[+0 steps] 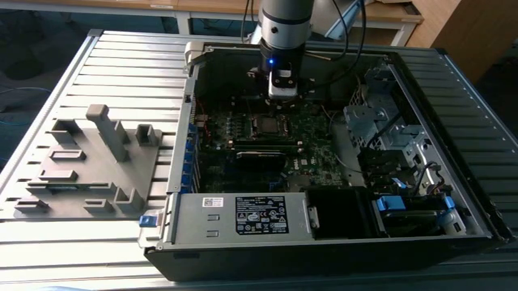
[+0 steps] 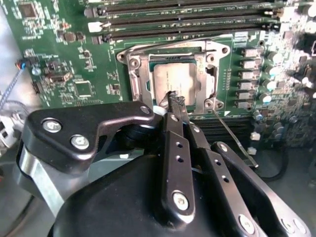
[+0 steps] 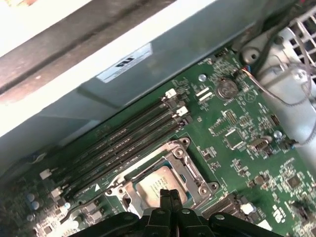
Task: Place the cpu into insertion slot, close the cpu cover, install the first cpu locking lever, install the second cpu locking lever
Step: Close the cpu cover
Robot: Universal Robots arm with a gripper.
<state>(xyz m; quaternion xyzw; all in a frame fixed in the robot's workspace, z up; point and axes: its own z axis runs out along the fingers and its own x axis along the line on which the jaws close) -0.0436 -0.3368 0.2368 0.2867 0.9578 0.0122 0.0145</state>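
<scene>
**While the jaws sit pinched shut over the socket, the cpu is already in and the cover is down**

Arm (image 1: 285, 24) hangs down into the open computer case (image 1: 453, 200), which lies on the slatted metal table (image 1: 121, 73). Jaws are closed, tip against tip, with nothing visible between them. In both wrist views the fingertips (image 2: 172, 98) (image 3: 165, 195) hang over the near edge of the socket area. Contact with the metal below: can't tell.

cpu (image 2: 180, 79) (image 3: 155, 185) sits flat in the insertion slot (image 1: 265, 125), dull grey top facing up. cpu cover (image 2: 138, 74) (image 3: 190, 170) lies folded over it, and the chip shows through the square window. Green circuit board (image 2: 79, 54) surrounds the socket on all sides.

Lever rod (image 2: 234, 136), thin bare metal, runs diagonally out from one socket corner, just beside the fingers. Latched or loose: can't tell from these angles.

Long black memory slots (image 2: 187, 15) (image 3: 118, 143) run parallel along one side of the socket, just beside it.

Exterior view: a grey moulded fixture tray (image 1: 89, 163) sits on the table at the exterior view's left, apart from the case. Grey label plate (image 1: 259, 215) lies at the case's near end, well away from the socket.
</scene>
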